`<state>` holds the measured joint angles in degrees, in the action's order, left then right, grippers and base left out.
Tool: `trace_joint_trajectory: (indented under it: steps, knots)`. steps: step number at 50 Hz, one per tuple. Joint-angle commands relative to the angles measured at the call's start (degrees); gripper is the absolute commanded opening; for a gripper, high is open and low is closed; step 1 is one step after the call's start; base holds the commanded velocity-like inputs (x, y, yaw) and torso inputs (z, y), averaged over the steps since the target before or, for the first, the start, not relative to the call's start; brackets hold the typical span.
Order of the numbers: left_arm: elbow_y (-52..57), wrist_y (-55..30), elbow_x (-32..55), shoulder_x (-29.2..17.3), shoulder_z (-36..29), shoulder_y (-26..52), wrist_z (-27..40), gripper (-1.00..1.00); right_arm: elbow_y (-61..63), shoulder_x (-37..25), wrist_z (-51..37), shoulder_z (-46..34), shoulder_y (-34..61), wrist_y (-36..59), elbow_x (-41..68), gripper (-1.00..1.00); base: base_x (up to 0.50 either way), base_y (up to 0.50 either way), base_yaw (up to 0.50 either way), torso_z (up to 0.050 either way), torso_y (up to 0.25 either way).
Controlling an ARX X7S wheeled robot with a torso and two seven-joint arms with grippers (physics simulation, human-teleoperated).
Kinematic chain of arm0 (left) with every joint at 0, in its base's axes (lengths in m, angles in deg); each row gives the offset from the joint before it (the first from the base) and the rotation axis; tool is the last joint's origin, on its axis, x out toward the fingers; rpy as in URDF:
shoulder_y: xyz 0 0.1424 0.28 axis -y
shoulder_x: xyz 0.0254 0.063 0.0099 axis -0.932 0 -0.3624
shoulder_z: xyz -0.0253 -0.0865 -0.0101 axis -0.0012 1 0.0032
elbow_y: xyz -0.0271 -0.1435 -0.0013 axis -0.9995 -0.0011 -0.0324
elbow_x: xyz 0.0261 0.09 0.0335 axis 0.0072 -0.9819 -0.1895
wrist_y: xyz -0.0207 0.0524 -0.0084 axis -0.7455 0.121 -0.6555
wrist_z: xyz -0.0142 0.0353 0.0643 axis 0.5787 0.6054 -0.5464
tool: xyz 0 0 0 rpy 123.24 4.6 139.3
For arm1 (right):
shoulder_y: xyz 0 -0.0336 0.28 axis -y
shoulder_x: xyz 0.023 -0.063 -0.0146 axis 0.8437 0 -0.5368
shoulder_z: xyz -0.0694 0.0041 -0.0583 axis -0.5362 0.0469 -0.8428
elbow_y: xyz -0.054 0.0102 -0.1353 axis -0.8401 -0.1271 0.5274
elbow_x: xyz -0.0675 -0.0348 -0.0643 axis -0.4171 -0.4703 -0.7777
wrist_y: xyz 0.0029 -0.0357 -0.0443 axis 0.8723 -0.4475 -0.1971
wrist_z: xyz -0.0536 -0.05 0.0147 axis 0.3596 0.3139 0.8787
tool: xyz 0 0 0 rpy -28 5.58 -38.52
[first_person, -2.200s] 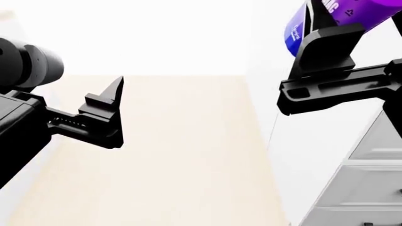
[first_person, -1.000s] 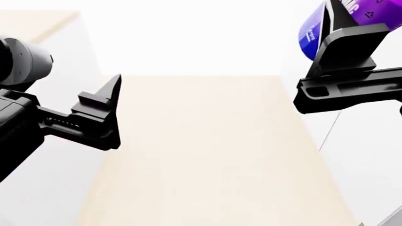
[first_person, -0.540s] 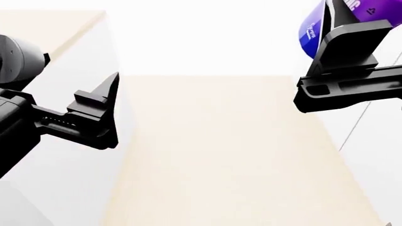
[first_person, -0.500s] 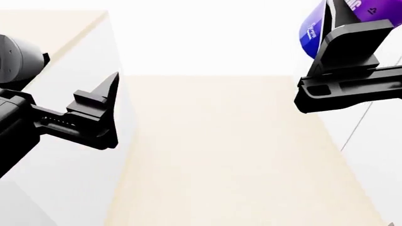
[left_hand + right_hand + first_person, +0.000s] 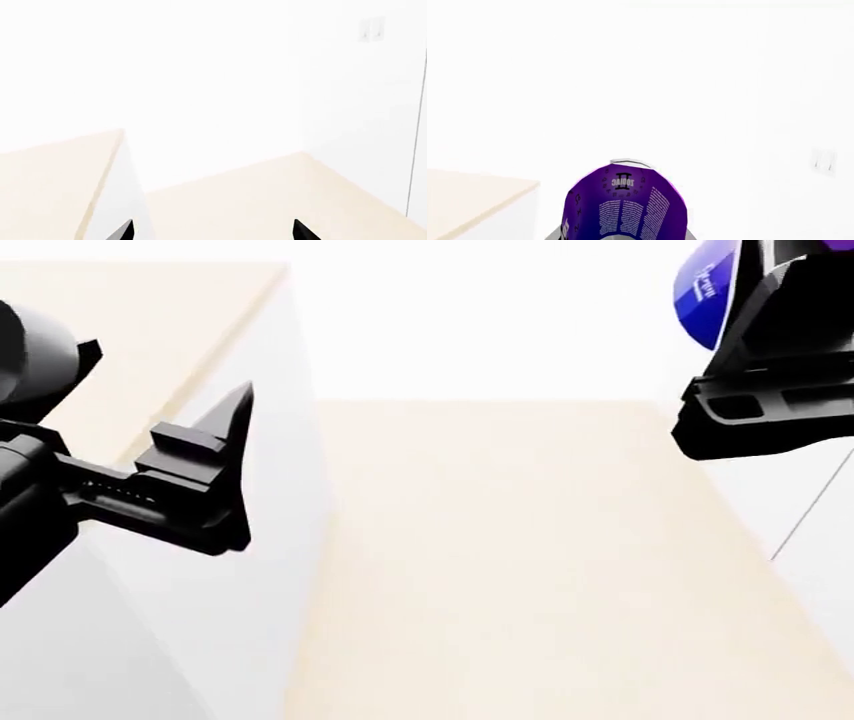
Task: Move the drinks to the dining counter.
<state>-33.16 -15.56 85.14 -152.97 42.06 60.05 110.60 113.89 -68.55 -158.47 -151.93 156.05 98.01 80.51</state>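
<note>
Right gripper [image 5: 747, 360] closed on the slim purple can [image 5: 705, 290]; left gripper [image 5: 220, 475] spread open and empty.

In the head view, the right gripper sits at the upper right with only a blue-purple edge of the can showing above its black body. The right wrist view shows what the head view hides: the can's purple face with white print and its silver rim, held aloft against white wall. The left wrist view shows two dark fingertips [image 5: 303, 232] well apart with nothing between them, above a pale beige floor. The head view shows that same floor running forward between both arms, with a beige-topped white block [image 5: 147, 350] at the left behind the left gripper.
</note>
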Motion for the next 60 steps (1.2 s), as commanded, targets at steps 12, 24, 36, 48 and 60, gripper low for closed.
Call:
trace_joint_trajectory:
  steps: [12, 24, 36, 48, 60]
  knots:
    - [-0.2, -0.6, 1.6, 0.9, -0.7, 2.6, 1.4, 1.0, -1.9, -2.3, 1.6, 2.6, -0.2, 1.3, -1.0, -1.0, 0.0, 0.5, 0.0, 0.0, 0.001]
    - [0.3, 0.0, 1.5, -0.5, 0.3, 1.6, 0.6, 1.0, -2.5, 0.0, 1.1, 3.1, 0.3, 2.3, -0.3, -1.0, 0.0, 0.5, 0.0, 0.001, 0.0]
    - [0.2, -0.1, 1.1, -0.5, 0.0, 1.2, 0.5, 1.0, -2.2, 0.2, 1.5, 2.8, -2.1, 1.8, -1.8, -1.0, 0.0, 0.5, 0.0, 0.0, 0.0]
    - [0.2, -0.3, 1.4, -0.6, 0.0, 1.4, 0.5, 1.0, -1.9, 1.1, 1.2, 2.7, -3.2, 1.9, -2.2, -1.0, 0.0, 0.5, 0.0, 0.0, 0.001]
    - [-0.1, -0.9, 2.2, 0.0, -0.9, 2.6, 1.5, 1.0, -0.9, 0.2, 0.7, 3.3, -3.0, 2.5, -1.2, -1.0, 0.0, 0.5, 0.0, 0.0, 0.0]
